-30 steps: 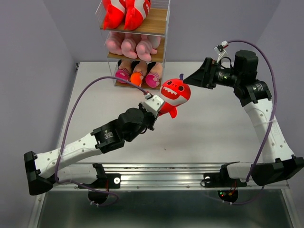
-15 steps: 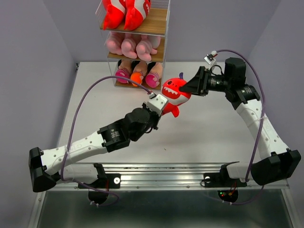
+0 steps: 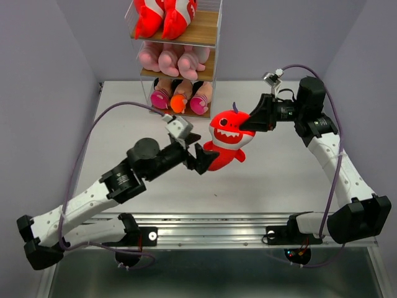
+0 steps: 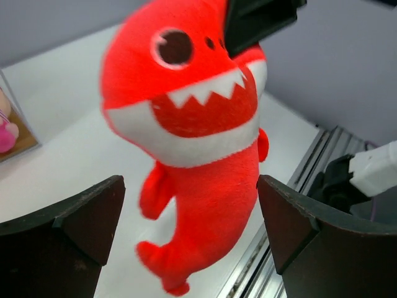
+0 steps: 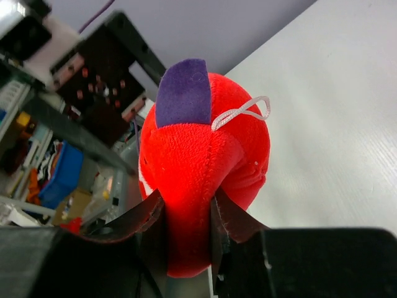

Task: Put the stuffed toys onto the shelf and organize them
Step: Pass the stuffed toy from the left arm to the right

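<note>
Right gripper (image 3: 245, 123) is clamping the red shark (image 3: 228, 138) by its head, body hanging beneath, while left gripper (image 3: 200, 156) is gaping wide, jaws flanking the shark's lower body untouched.

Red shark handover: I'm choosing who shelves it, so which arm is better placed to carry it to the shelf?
Left. The right claw pinches the head of the red shark and holds it off the table; the left claw stands open either side of it, not touching.
</note>
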`<state>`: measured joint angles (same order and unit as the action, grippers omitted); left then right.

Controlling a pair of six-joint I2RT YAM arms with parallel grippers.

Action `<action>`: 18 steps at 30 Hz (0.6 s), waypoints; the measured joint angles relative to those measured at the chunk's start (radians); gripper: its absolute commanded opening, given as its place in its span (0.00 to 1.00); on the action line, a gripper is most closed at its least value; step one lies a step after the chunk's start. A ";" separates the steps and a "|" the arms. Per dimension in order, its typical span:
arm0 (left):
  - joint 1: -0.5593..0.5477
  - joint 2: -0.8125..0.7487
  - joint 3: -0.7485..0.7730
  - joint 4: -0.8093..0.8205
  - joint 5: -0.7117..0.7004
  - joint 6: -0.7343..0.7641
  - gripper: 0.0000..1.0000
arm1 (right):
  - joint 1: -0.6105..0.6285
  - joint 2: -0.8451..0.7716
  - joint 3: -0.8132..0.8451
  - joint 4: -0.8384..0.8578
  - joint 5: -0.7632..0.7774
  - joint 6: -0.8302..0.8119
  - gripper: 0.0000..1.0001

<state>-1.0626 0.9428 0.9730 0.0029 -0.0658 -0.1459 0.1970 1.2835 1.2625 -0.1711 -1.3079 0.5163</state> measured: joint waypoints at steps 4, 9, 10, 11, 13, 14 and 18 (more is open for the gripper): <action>0.179 -0.157 -0.018 0.018 0.184 -0.035 0.99 | -0.027 0.000 0.018 0.009 -0.084 -0.077 0.01; 0.341 -0.208 -0.035 0.090 0.460 -0.074 0.99 | -0.032 0.000 0.040 0.020 -0.138 -0.137 0.01; 0.359 -0.198 -0.052 0.109 0.522 -0.085 0.99 | -0.032 0.000 0.047 0.022 -0.144 -0.144 0.01; 0.378 -0.179 -0.079 0.132 0.581 -0.103 0.99 | -0.032 -0.002 0.058 0.023 -0.149 -0.151 0.01; 0.394 -0.141 -0.128 0.182 0.668 -0.133 0.99 | -0.032 -0.003 0.077 0.023 -0.156 -0.158 0.01; 0.399 -0.125 -0.151 0.197 0.706 -0.151 0.99 | -0.032 -0.006 0.089 0.023 -0.159 -0.160 0.01; 0.404 -0.042 -0.251 0.248 0.797 -0.208 0.99 | -0.032 -0.017 0.131 0.024 -0.167 -0.158 0.01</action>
<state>-0.6586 0.9012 0.7219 0.2512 0.7315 -0.3542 0.1646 1.2663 1.3933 -0.1474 -1.4750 0.3584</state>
